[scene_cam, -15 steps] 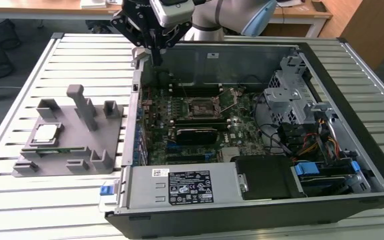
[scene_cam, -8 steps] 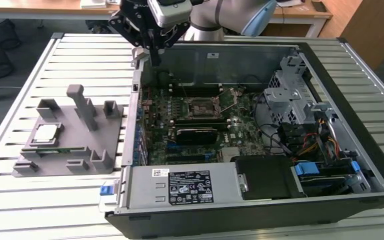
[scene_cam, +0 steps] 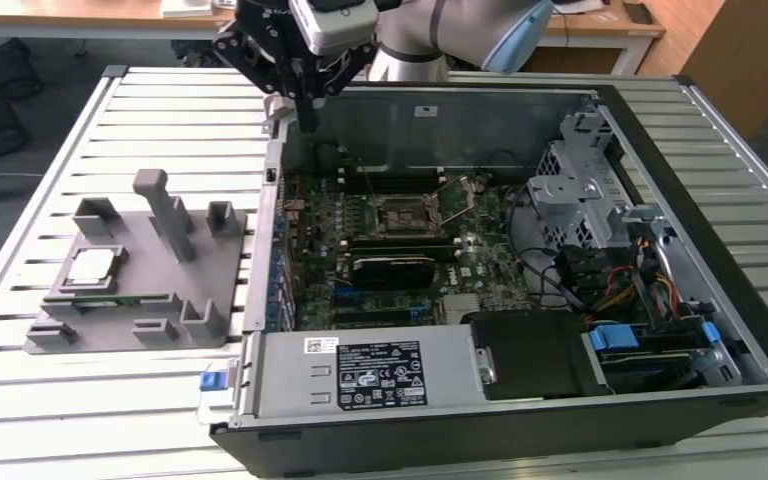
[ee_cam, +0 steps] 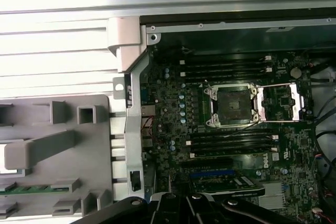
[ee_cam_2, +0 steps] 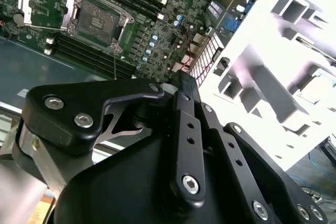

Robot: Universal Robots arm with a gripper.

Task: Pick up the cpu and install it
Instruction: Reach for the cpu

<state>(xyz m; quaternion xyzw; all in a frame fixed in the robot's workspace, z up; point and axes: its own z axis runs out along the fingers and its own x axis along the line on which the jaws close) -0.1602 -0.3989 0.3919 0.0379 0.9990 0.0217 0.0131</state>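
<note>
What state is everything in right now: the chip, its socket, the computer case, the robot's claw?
Chip: lying flat on the grey holder, not picked up.
Socket: empty, its metal frame swung open.
Computer case: lying on its side, panel off.
Claw: above the case's far edge, apart from the chip.

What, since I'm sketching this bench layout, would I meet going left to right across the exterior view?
Grey fixture block with the cpu lying on it → motherboard socket → silver drive cage → case's right wall.
</note>
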